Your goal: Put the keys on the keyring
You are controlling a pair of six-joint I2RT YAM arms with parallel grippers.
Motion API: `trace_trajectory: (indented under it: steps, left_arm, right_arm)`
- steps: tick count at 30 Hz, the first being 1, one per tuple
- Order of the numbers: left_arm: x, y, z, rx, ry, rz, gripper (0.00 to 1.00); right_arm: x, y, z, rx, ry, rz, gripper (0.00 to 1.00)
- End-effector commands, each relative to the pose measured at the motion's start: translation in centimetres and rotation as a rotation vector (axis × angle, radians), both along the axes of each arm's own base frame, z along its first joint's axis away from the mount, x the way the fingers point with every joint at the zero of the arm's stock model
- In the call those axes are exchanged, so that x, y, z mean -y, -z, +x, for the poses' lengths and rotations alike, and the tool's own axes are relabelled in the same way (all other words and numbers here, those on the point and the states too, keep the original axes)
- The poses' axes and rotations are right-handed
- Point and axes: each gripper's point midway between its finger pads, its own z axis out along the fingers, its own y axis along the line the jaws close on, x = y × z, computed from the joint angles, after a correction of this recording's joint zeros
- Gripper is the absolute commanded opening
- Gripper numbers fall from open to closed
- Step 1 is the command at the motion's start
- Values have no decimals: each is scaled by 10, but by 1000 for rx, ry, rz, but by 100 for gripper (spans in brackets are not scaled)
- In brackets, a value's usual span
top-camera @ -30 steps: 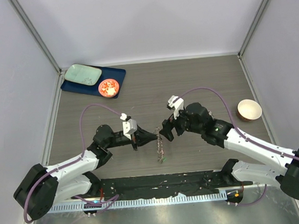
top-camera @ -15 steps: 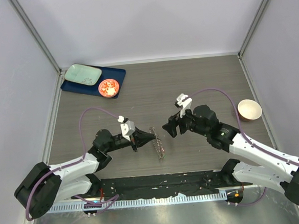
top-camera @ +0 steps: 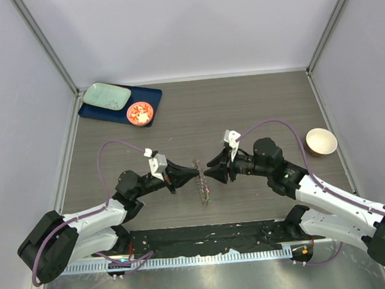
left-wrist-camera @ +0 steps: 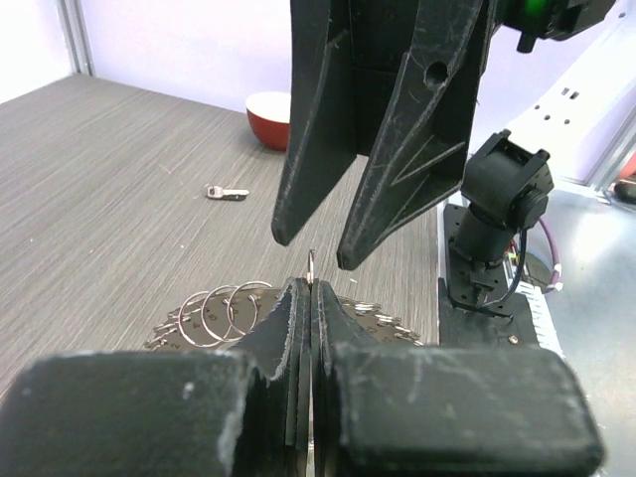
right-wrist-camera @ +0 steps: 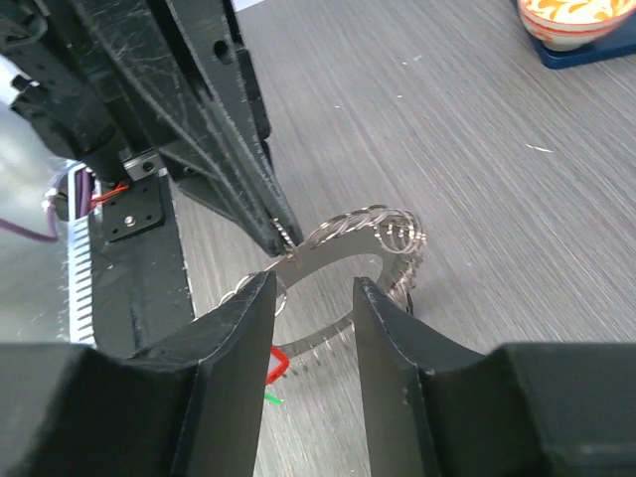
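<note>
The keyring (top-camera: 200, 185) is a flat grey metal ring fringed with small wire loops, standing on edge at mid-table. My left gripper (top-camera: 195, 175) is shut on its thin rim (left-wrist-camera: 311, 260). From the right, my right gripper (top-camera: 210, 173) faces it with its jaws apart. In the right wrist view the keyring (right-wrist-camera: 370, 235) sits between and beyond my right gripper (right-wrist-camera: 313, 288). Red (right-wrist-camera: 279, 362) and green (right-wrist-camera: 266, 399) key tags show under the ring. One small loose key (left-wrist-camera: 227, 193) lies on the table further off.
A beige bowl (top-camera: 320, 141) stands at the right. At the back left, a blue tray (top-camera: 148, 95) carries a green plate (top-camera: 106, 96) and an orange-red dish (top-camera: 140, 112). Enclosure walls surround the table.
My right gripper has moved in on the keyring and its jaws have narrowed a good deal. The left gripper has kept its hold and carried the ring slightly up and left.
</note>
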Motion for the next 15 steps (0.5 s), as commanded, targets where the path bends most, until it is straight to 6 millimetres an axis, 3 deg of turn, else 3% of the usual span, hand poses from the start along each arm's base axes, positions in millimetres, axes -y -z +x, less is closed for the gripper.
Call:
trace_trajectory:
  steps: [1,15]
  left_arm:
    - [-5,-43,-9,115,12,-125,0]
    - [-2,-53,-23,117,91,-149,0]
  right_arm:
    - [-9,-20,-12,81,-118,54,41]
    - [-14,-24,-22,81,-194,87,32]
